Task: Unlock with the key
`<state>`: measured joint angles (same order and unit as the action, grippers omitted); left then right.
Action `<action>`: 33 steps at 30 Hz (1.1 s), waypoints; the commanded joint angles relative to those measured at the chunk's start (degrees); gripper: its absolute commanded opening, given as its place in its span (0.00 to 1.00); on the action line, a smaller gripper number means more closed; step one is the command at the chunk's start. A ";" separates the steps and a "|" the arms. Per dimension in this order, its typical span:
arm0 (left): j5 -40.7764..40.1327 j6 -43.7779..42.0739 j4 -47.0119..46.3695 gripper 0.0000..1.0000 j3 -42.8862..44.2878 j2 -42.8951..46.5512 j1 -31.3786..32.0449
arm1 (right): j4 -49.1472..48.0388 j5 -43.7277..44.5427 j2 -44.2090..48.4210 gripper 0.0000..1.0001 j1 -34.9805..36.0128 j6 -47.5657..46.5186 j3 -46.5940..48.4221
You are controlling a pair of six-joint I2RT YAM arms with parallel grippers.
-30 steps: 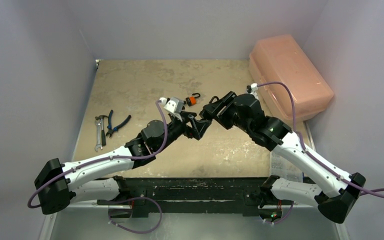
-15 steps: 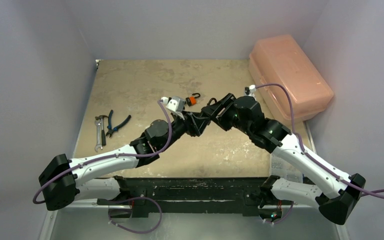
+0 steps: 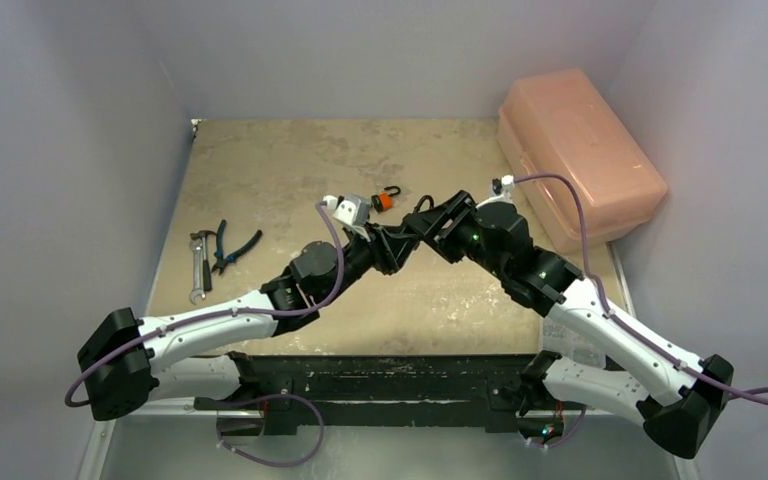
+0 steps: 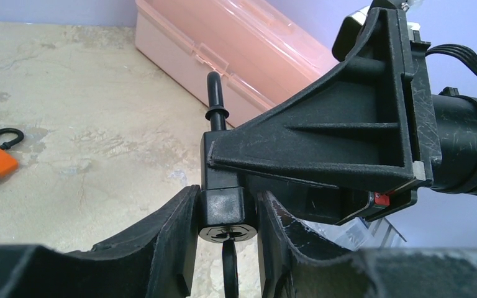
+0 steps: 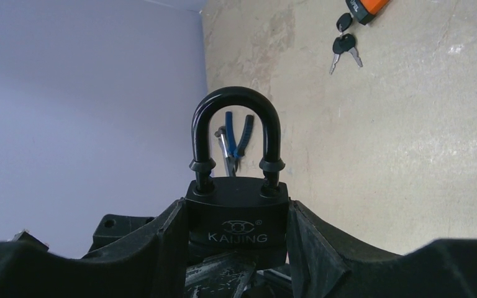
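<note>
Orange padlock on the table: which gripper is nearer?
Left. The left gripper sits just near-right of the orange padlock; the right gripper, clamping the black padlock, is further right.

I am working in a lab test cell: plain grey walls (image 3: 80, 120) are enclosing my worn tabletop (image 3: 290, 160), tools (image 3: 215, 255) lying near its left edge.

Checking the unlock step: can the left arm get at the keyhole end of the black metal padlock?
Probably yes. The right end effector clamps the padlock by its sides, leaving its keyhole end bare; the left end effector flanks that end, nothing between.
</note>
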<state>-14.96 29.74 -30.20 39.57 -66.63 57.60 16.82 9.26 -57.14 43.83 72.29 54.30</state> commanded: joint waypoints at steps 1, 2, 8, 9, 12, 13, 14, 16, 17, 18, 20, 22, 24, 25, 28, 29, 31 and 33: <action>-3.55 -3.52 0.53 0.00 -0.41 3.44 -0.65 | -8.04 -2.64 4.17 0.23 0.37 -2.76 0.25; -3.46 -4.33 1.23 0.00 -0.53 4.15 -0.68 | -8.02 -2.20 4.35 0.34 0.30 -3.12 0.13; -2.21 -9.18 8.07 0.00 1.07 8.84 -0.69 | -5.06 1.42 4.19 0.74 0.28 -3.59 0.24; -2.18 -9.94 10.05 0.00 2.03 9.41 -0.70 | -4.32 1.72 3.92 0.75 0.29 -3.46 0.54; -1.90 -11.48 15.78 0.00 4.89 10.82 -0.73 | -3.18 1.18 3.08 0.81 0.29 -3.92 1.37; -1.85 -12.00 17.15 0.00 5.74 11.27 -0.65 | -3.18 0.87 2.95 0.86 0.29 -4.25 1.56; -1.83 -12.43 18.61 0.00 6.53 11.68 -0.65 | -3.46 0.59 2.92 0.91 0.29 -4.59 1.67; -2.04 -13.41 21.27 0.00 8.39 12.18 -0.70 | -3.55 0.41 2.99 0.98 0.29 -5.36 2.03; -2.22 -13.87 22.64 0.00 9.27 12.22 -0.63 | -3.43 0.52 3.07 0.99 0.28 -5.86 2.30; -2.37 -14.48 23.90 0.00 10.31 12.12 -0.69 | -3.13 0.65 3.17 0.99 0.29 -6.34 2.67; -2.84 -15.73 26.99 0.00 12.89 11.30 -0.71 | -2.21 1.35 3.34 0.99 0.29 -6.88 3.62; -2.38 -17.38 29.85 0.00 15.77 10.06 -0.65 | -0.94 2.09 3.59 0.99 0.21 -6.92 4.50; -1.31 -19.67 34.29 0.00 18.70 9.05 -0.62 | 0.82 3.12 3.79 0.99 0.19 -6.50 5.51; -1.03 -20.93 35.39 0.00 19.72 8.61 -0.65 | 1.88 3.87 3.73 0.99 0.20 -6.04 6.14; -2.17 -25.91 36.92 0.00 21.42 7.51 -0.64 | 7.07 6.68 2.81 0.98 0.20 -3.76 8.94; -3.49 -27.58 36.94 0.00 21.50 7.09 -0.68 | 9.13 7.67 2.19 0.97 0.18 -3.03 10.09; -6.81 -33.13 35.57 0.00 20.81 6.87 -0.65 | 12.70 9.02 1.08 0.95 0.19 -1.16 12.16; -7.60 -37.52 32.24 0.00 18.89 7.51 -0.67 | 14.62 9.30 0.16 0.94 0.19 -0.08 13.41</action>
<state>-18.17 4.19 8.56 57.87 -59.81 57.04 24.58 14.39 -55.29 44.21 69.06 63.24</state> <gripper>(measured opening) 0.375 0.950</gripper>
